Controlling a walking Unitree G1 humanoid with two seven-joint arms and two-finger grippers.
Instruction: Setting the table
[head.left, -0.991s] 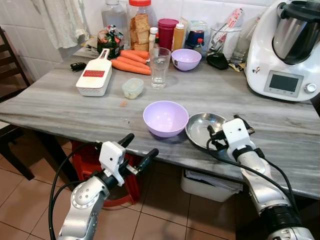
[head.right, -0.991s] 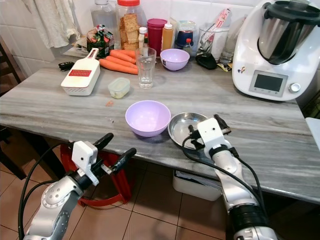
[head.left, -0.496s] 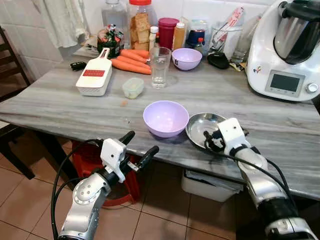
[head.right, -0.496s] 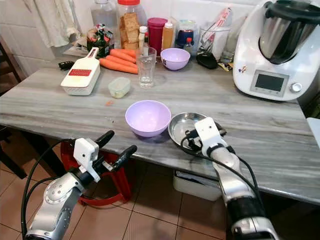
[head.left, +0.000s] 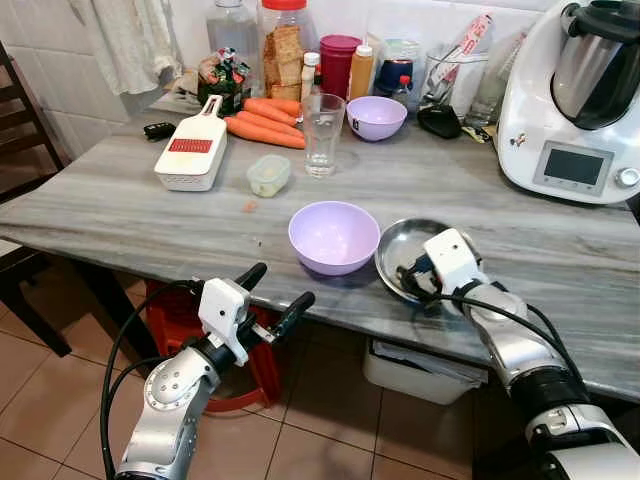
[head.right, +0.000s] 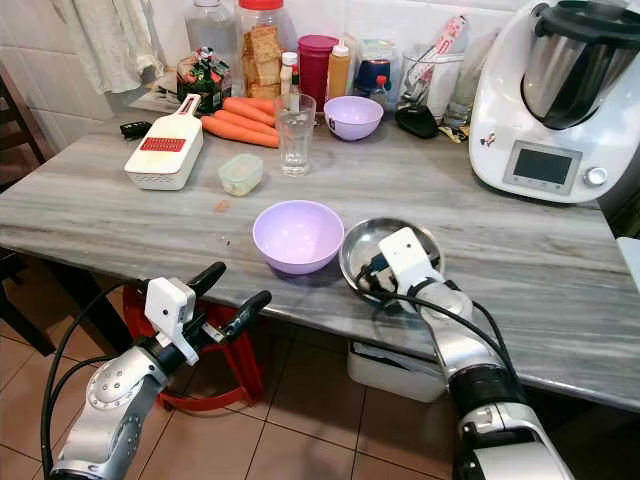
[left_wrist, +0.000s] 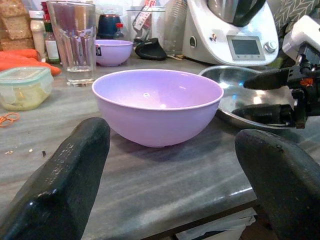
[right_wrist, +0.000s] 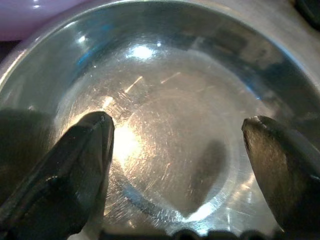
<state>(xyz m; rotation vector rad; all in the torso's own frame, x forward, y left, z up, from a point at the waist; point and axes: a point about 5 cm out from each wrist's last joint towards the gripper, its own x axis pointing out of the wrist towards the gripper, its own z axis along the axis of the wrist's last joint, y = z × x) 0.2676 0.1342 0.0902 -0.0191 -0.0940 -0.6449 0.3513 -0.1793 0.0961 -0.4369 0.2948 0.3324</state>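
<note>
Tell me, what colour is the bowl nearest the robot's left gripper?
The bowl is pale purple, plain inside and out; the left wrist view shows it best.

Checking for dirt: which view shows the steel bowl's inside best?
The right wrist view: the steel bowl shows its inside close up. Both eye views have the right gripper partly covering it; the left wrist view sees it side-on.

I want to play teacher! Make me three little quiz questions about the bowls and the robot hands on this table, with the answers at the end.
1. True or false: the right gripper is over the steel bowl.
2. What stands nearest the drinking glass? A) the white grater B) the small lidded tub C) the kitchen machine
3. Fill in: the left gripper sits just off the near table edge, fingers open, facing the big ____ bowl.

Key: 1 true. 2 B. 3 purple.
</note>
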